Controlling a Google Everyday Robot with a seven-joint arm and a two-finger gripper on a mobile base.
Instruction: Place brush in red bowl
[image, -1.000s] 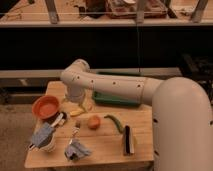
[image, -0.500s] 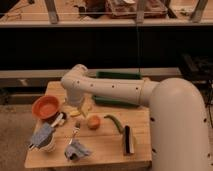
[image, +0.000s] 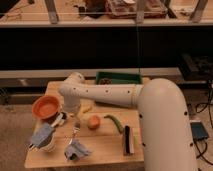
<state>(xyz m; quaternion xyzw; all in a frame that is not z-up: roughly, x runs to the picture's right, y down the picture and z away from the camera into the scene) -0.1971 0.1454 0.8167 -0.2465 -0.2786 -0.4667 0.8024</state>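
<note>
The big white arm (image: 107, 93) has sunk a little lower over the table (image: 105, 152), and the gripper (image: 42, 137) has moved down and a little to the side. It is just to the right of the red bowl (image: 45, 107), well away from the front edge of the table. Its two fingers are spread apart, and I see nothing pinched between them.

I think the brush (image: 58, 119) is the thin pale stick lying on the table just below the red bowl. Its upper end slips under the gripper, so I cannot see that part. Nothing else on the table has moved.

I think this means the arm is getting down low to grab the brush. The red bowl has nothing in it, so the brush has not been picked up or dropped in yet.

Now the count:
- There is one red bowl and one brush.
- There is one round orange fruit (image: 93, 121), to the right of the red bowl and a bit lower.
- There is one fork (image: 76, 131), just below the gripper and left of that fruit.
- There is one long green pod (image: 114, 122), past the fruit.
- There is one black scrubber (image: 128, 139), far to the right of the red bowl.
- There is one small yellow thing (image: 86, 107), level with the red bowl.
- There is one crumpled gray thing (image: 76, 150), well below the red bowl.
- There is one green tray (image: 118, 75), up and to the right of the red bowl.
</note>
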